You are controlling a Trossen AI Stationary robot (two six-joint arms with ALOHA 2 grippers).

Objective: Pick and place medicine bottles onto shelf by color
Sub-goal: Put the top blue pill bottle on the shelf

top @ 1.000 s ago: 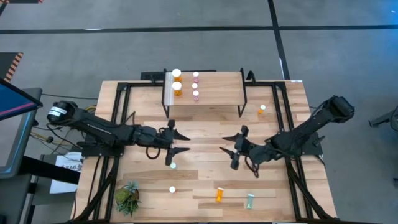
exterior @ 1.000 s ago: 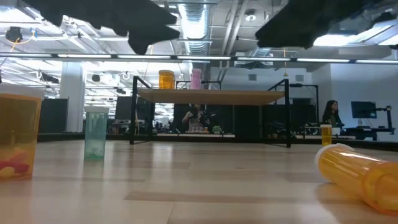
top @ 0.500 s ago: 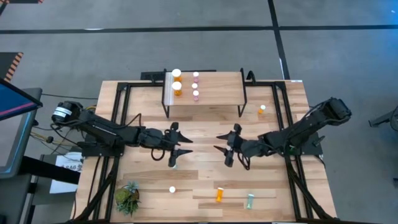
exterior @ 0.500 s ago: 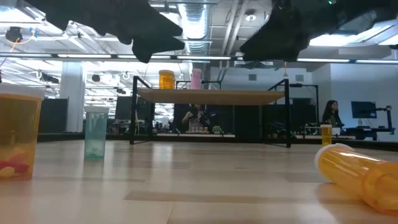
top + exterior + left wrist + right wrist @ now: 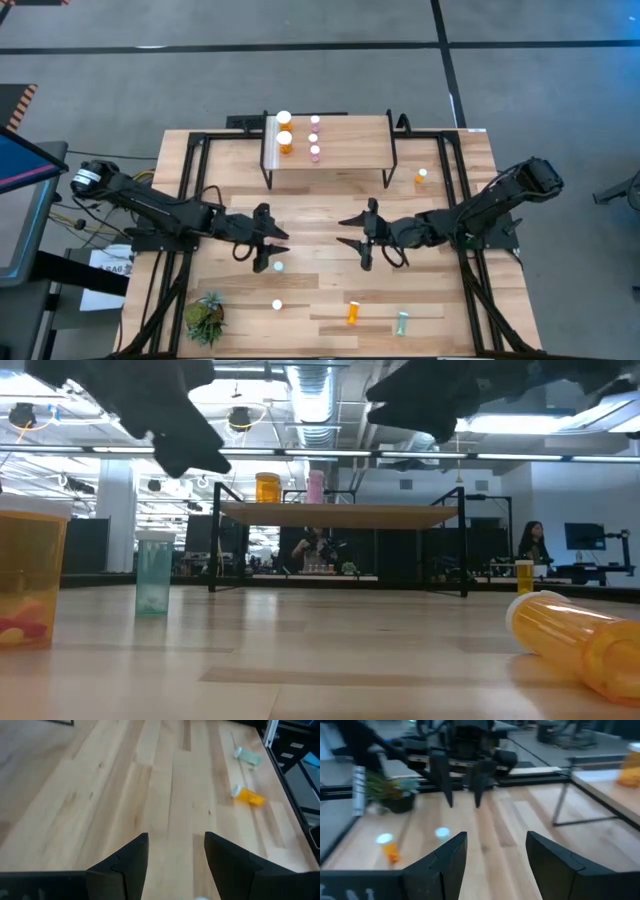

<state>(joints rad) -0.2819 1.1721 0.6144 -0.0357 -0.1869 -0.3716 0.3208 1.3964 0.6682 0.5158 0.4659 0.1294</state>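
The shelf (image 5: pixel 340 150) stands at the table's far middle on thin black legs. Two orange bottles (image 5: pixel 285 142) and three pink bottles (image 5: pixel 315 135) stand upright on its top. A pale green bottle (image 5: pixel 278 267) stands on the table just near of my left gripper (image 5: pixel 284 239), which is open with nothing between its fingers. My right gripper (image 5: pixel 343 232) faces it across the middle, also open with nothing between its fingers. An orange bottle (image 5: pixel 277 305) stands nearer the front. Another orange bottle (image 5: pixel 353 313) and a green one (image 5: pixel 402 322) lie on their sides. A small orange bottle (image 5: pixel 421 177) stands right of the shelf.
A small potted plant (image 5: pixel 205 318) sits at the near left corner. Black frame rails (image 5: pixel 190 180) run along both table sides. In the low view both arms hang well above the wood, and people sit at desks beyond the shelf (image 5: pixel 340 515).
My left gripper has drawn back toward the table's left edge and tipped further down. My right gripper has moved toward the table's left, closer to the middle. No bottle has moved.
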